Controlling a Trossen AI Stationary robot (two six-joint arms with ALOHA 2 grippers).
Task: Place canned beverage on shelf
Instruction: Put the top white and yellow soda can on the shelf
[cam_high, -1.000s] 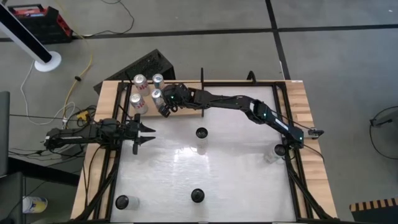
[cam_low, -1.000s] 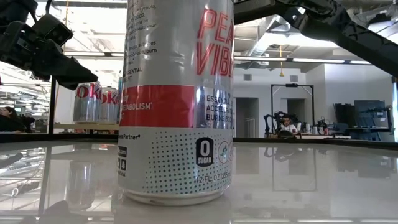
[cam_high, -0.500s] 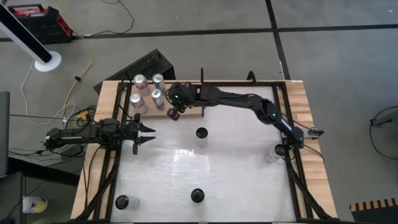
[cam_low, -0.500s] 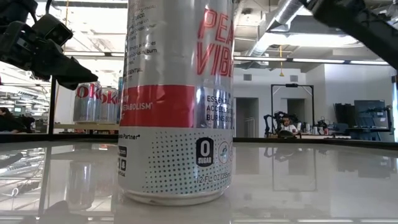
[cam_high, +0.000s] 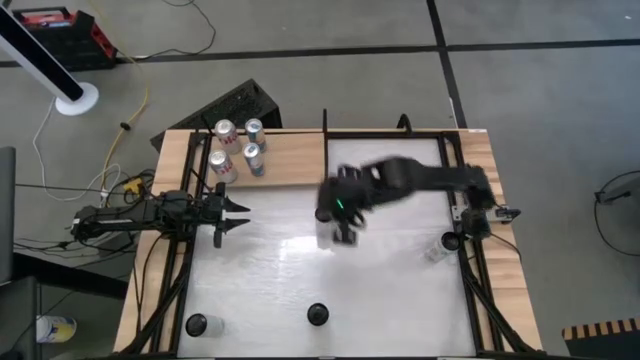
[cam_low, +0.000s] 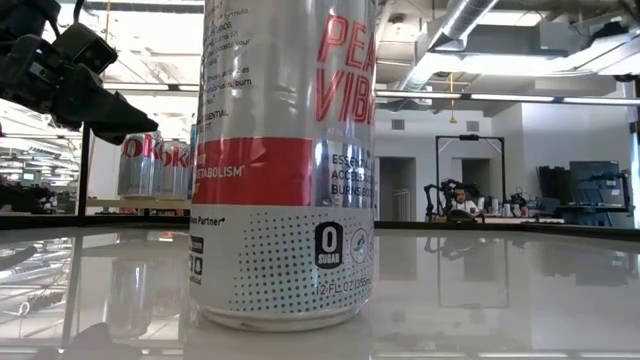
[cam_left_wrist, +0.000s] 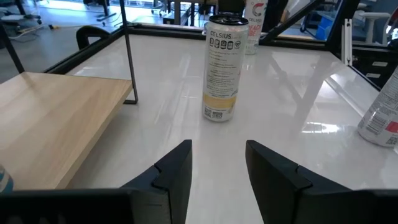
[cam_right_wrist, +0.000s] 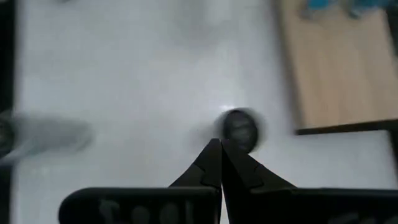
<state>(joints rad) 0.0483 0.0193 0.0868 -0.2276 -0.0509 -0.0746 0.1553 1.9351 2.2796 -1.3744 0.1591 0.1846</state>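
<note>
Right gripper (cam_high: 343, 212) has swung off the shelf (cam_high: 300, 158), leaving four cans (cam_high: 238, 147) at its left end, and now hangs, fingers pressed together, over the centre can (cam_left_wrist: 222, 67) on the desk (cam_high: 390, 290)—likely next pick; left gripper (cam_high: 232, 212) waits spread.

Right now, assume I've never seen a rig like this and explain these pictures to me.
Two robot arms work at a white table. One camera looks down from above, one sits at tabletop height, and one rides on each wrist. Four cans stand on the shelf, a wooden board; four more stand on the table. The left gripper, at the left side, is open and empty. The right gripper is shut, empty, near the centre can.
</note>
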